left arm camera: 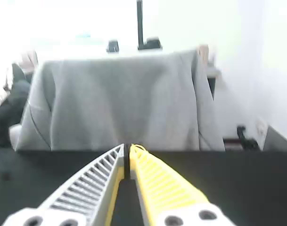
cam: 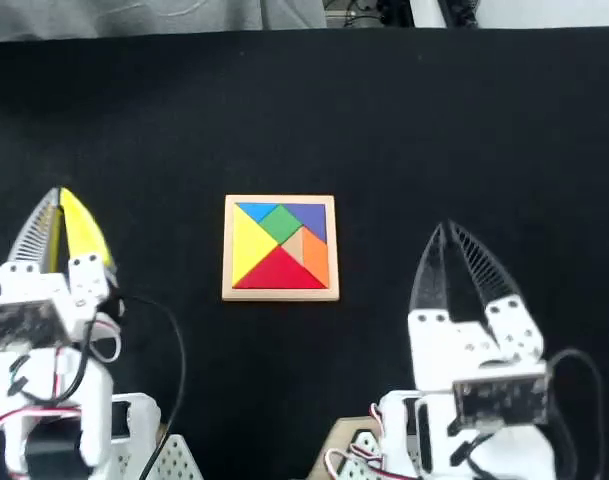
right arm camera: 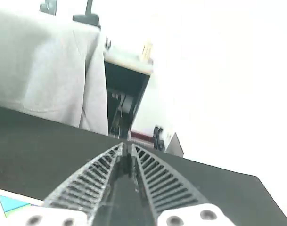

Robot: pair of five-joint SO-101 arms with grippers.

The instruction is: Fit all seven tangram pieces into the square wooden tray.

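Left gripper (cam: 61, 192), right gripper (cam: 446, 228) closed — tangram pieces (cam: 254, 245) in tray (cam: 280, 294)

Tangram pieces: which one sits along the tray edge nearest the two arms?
The red triangle: its long side runs along the wooden tray's near edge; the yellow triangle lines a side edge instead.

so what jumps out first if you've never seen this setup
The square wooden tray in the middle of the black table draws the eye first, packed with bright tangram pieces. Next comes the left gripper with its one yellow finger, shut, off to the tray's left. The dark right gripper, also shut, sits to the tray's right.
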